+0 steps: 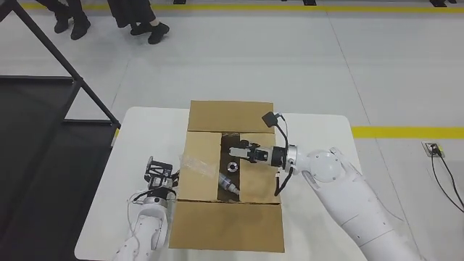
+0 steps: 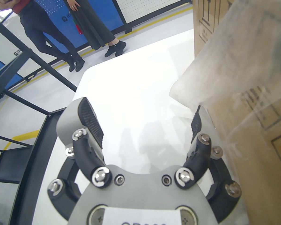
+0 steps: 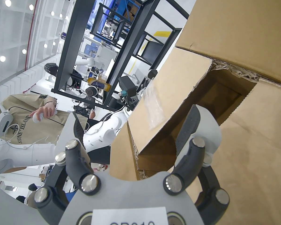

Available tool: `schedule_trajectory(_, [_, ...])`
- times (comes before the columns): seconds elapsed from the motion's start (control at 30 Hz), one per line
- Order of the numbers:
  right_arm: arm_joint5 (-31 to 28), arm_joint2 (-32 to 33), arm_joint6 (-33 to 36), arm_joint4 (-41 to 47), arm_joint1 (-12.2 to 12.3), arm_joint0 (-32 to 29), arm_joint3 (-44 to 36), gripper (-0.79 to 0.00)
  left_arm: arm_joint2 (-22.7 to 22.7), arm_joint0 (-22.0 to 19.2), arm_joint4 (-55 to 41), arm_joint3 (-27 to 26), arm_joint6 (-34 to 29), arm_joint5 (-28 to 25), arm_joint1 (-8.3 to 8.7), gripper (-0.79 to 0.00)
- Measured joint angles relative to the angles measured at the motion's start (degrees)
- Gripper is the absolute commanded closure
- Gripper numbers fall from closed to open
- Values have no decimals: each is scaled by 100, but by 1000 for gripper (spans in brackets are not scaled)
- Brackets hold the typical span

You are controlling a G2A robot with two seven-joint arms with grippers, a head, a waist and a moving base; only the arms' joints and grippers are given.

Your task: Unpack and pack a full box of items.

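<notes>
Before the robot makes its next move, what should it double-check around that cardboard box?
1. Flaps of the box spread open: not ok. The two side flaps lie folded in over the opening.
2. The right gripper open and empty, at the box's opening: ok.
3. The left gripper open and empty, beside the box: ok.
4. Flaps free of loose things: not ok. A clear plastic bag lies on one flap and hangs over the side near the left gripper.
5. The items in the opening within reach: looks ok, as they show in the gap near the right gripper.
</notes>
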Motion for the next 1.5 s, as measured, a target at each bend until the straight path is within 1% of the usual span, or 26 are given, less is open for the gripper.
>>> schedule_trajectory(0.1, [11,5,8,-14,0,-2,-24,-785,39,22,315,70,24,-277,28,-785])
schedule_trajectory(0.3, [49,-9,21,-42,-12,18,-47,-785,70,-25,401,95,39,-237,0,-785])
schedule_trajectory(0.47, [62,-14,32,-52,-20,24,-48,-785,136,-151,306,197,95,80,-76,-785])
schedule_trajectory(0.6, [79,0,29,-58,-20,13,-46,-785,154,-216,104,259,259,281,-137,-785])
schedule_trajectory(1.0, [51,39,77,-27,-20,-2,-24,-785,-43,-228,-546,301,953,1139,-284,-785])
schedule_trajectory(1.33, [-25,30,93,3,-39,27,66,-785,188,-257,284,478,1210,1467,-338,-785])
schedule_trajectory(1.47, [-29,42,88,6,-39,16,77,-785,211,-245,478,518,1313,1623,-359,-785])
schedule_trajectory(1.5, [-29,45,86,3,-39,14,76,-785,212,-247,485,524,1315,1655,-366,-366])
